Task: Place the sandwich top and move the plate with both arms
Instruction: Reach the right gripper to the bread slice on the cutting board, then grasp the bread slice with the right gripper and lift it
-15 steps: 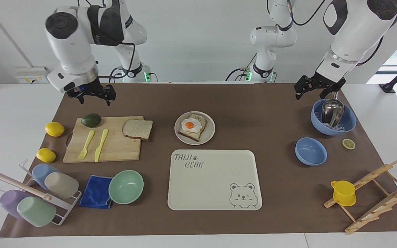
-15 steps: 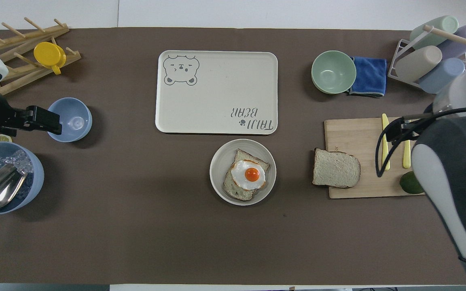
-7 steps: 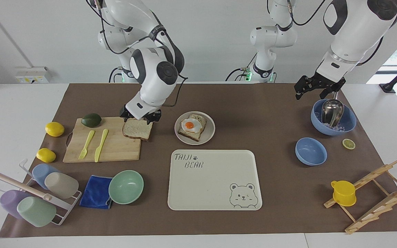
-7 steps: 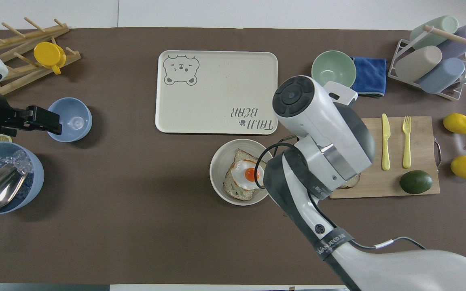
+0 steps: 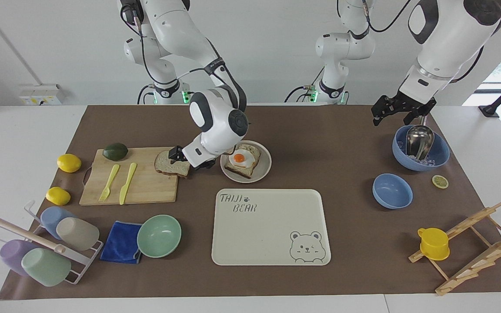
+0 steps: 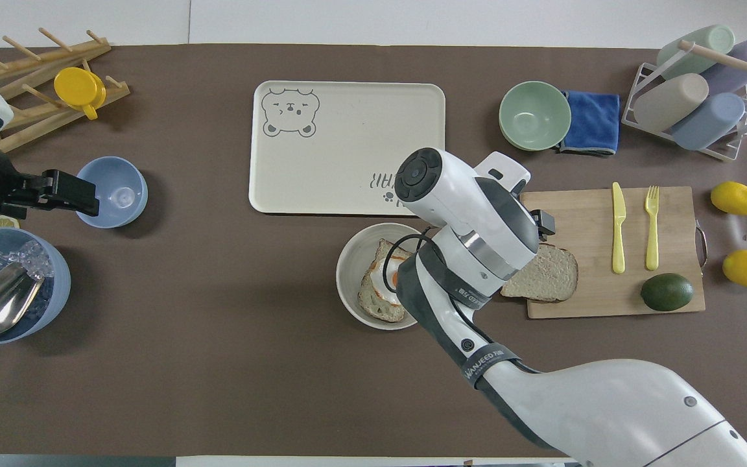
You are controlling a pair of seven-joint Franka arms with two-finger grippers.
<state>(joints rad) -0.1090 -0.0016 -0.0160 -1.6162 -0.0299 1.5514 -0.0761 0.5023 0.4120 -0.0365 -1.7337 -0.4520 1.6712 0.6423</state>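
The sandwich top (image 5: 170, 163), a plain slice of white bread, lies flat on the wooden cutting board (image 5: 146, 187), at the board's end toward the plate; it also shows in the overhead view (image 6: 552, 275). The plate (image 5: 265, 167) is round and beige-grey and holds a bread slice with a fried egg (image 5: 238, 158). My right gripper (image 5: 189, 160) is low at the slice's edge toward the plate, turned sideways, its fingers apart on either side of that edge. My left gripper (image 5: 400, 116) is open and waits in the air near the small blue bowl.
An avocado (image 5: 115, 151), a yellow fork and a yellow knife lie on the board. The cream "Taiji Bear" tray (image 5: 272, 243) lies farther from the robots than the plate. A mint-green bowl (image 5: 159, 235), a blue cloth, a cup rack, lemons, a small blue bowl (image 5: 392, 191) and a wooden rack stand around.
My right arm swung in from above the board's avocado corner, came down at the bread slice, then shifted to its plate-side edge and turned. The bread, the plate and my left arm did not move.
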